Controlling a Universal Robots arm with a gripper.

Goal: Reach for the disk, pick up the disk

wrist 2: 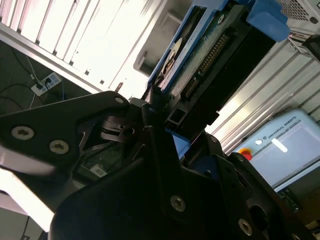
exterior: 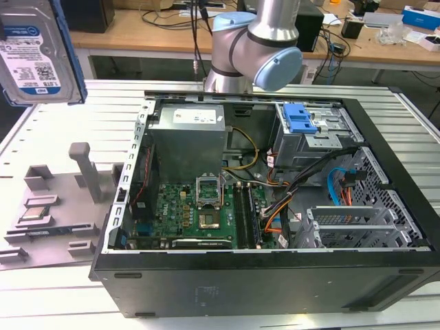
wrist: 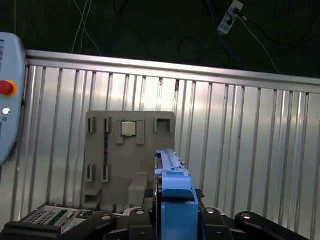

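The disk (exterior: 34, 51) is seen raised at the upper left of the exterior view, nearest the camera, label side shown. In both wrist views it is gripped edge-on by the gripper (wrist 2: 160, 107), jaws closed against its sides, with the blue bracket (wrist: 176, 192) around it. Lower, an open computer case (exterior: 275, 206) is set on the slatted table (exterior: 41, 295), with a grey parts tray (exterior: 55, 206) at its left. The arm (exterior: 258, 48) is seen behind the case.

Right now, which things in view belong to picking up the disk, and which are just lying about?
Job in hand:
disk, held in the air
gripper, shut on the disk

Lying about:
open computer case
power supply box and green board inside it
blue latch
grey tray on the table
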